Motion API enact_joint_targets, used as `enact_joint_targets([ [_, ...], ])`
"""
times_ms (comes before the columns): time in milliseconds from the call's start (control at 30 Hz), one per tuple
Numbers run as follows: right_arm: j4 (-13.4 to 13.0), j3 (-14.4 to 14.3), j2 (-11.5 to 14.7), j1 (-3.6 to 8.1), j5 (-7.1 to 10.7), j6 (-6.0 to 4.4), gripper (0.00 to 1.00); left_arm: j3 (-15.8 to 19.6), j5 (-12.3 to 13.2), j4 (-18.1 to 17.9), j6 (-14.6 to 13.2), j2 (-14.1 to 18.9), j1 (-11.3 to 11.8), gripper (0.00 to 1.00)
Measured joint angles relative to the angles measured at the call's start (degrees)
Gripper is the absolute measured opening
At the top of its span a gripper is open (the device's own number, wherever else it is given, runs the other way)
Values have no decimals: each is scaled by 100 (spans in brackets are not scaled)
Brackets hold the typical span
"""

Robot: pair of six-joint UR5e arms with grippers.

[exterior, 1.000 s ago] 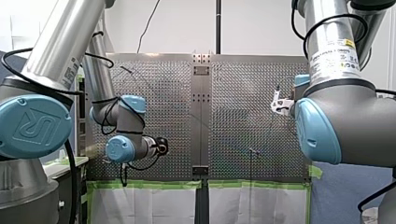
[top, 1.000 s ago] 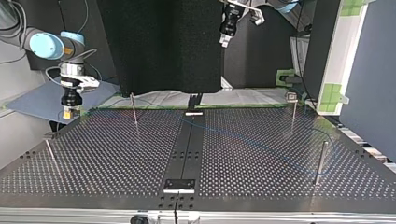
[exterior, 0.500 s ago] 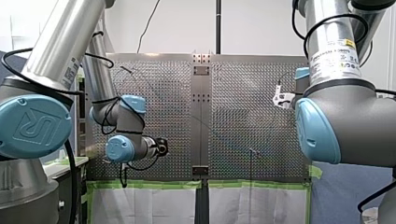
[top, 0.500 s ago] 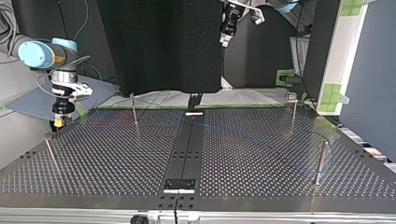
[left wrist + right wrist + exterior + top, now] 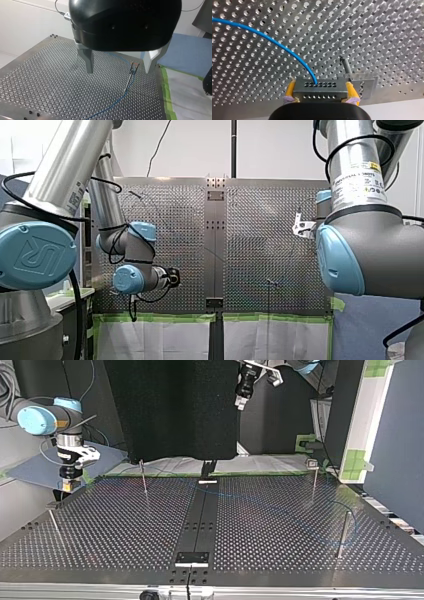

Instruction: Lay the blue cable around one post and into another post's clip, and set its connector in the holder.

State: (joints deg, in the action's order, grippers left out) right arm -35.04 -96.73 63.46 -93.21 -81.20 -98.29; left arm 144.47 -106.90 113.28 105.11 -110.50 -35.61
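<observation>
**Right jaws:** closed on the connector [image 5: 320, 90]. The yellow pads [image 5: 290, 90] press against its two ends.

**Connector:** grey metal block with two rows of small holes on its face. It is held low over the perforated tabletop [image 5: 374, 30], just beside a bent metal holder [image 5: 363, 83] that has a small pin [image 5: 345, 65]. I cannot tell whether block and holder touch.

**Blue cable [image 5: 274, 41]:** leaves a hole in the connector's upper row and arcs away over the tabletop.

**Right arm [image 5: 65, 442]:** enters at the top view's left. The wrist is vertical and the jaws point down at the tabletop's far left corner.

**Left jaws:** wide open and empty, with the metal fingers [image 5: 88, 58] well above the tabletop.

**Clip post [image 5: 130, 78]:** thin, standing ahead of the left jaws. The cable runs down along it and off across the tabletop.

**Left arm [image 5: 247, 380]:** high over the far middle edge in the top view, pointing down.

**Near-right post [image 5: 343, 532]:** the cable shows faintly and bends close by it. Whether it goes around or beside the post cannot be told.
</observation>
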Motion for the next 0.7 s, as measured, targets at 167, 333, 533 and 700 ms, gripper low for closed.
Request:
enact_joint_targets([
  [167, 249, 123, 10, -7, 6, 39, 21, 0, 49, 10, 23, 0, -7, 100],
  [333, 468, 183, 53, -16, 12, 65, 21, 0, 60, 19, 41, 0, -16, 100],
  [533, 761, 192, 252, -13, 27, 46, 21, 1, 62, 28, 44, 0, -24, 100],
  [700, 1001, 211, 483, -2, 89, -53, 21, 0, 63, 30, 50, 0, -30, 100],
])
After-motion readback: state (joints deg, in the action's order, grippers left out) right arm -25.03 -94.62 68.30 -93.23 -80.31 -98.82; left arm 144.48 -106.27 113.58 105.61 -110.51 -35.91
